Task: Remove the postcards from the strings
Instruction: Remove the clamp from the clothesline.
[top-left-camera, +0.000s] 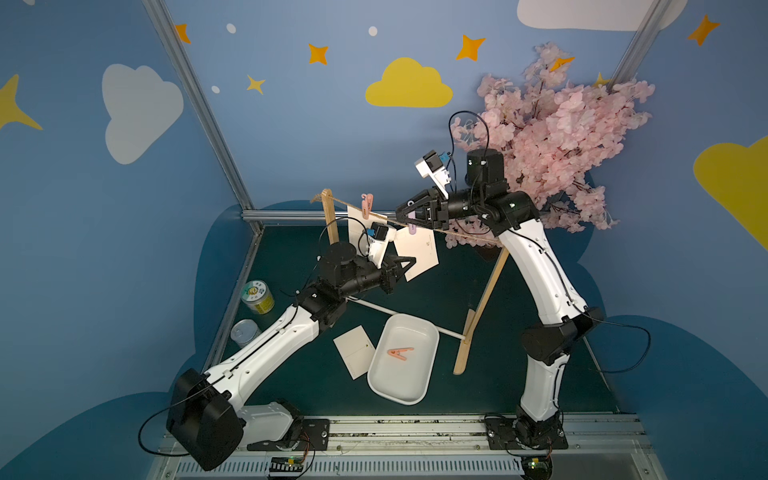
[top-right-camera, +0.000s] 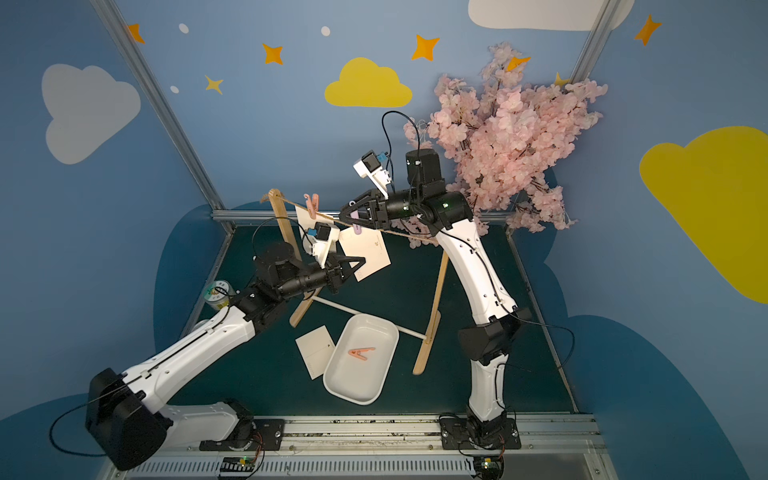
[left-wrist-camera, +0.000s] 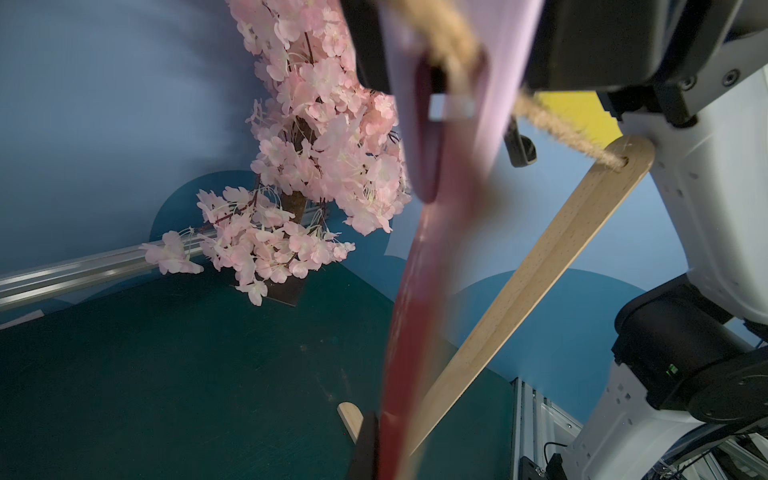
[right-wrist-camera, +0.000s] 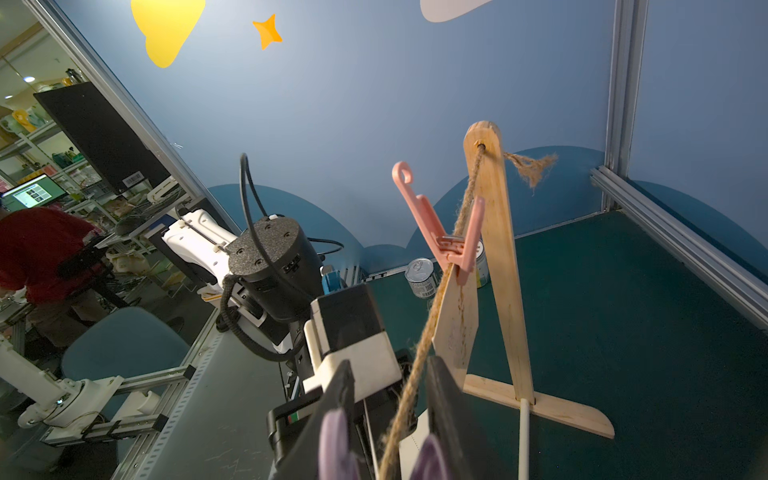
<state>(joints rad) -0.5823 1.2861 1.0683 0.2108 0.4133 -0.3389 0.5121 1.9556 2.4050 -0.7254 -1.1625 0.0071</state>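
In both top views soft overhead light is falling evenly, brightening the blue walls while leaving the dark green table (top-left-camera: 436, 299) dim with only faint shadows, and the wide lens is splaying the aluminium posts (top-left-camera: 199, 104) outward toward the corners. In the left wrist view the lilac clothespin (left-wrist-camera: 494, 83) and the edge-on postcard (left-wrist-camera: 419, 311) are sitting so close to the lens that they are smearing into a reddish blur, while the blossom tree (left-wrist-camera: 324, 145) behind is showing crisp. In the right wrist view the jute twine (right-wrist-camera: 466, 195) is reading sharp, the clothespin handles at the frame edge are going soft, and the room beyond is glowing brighter.
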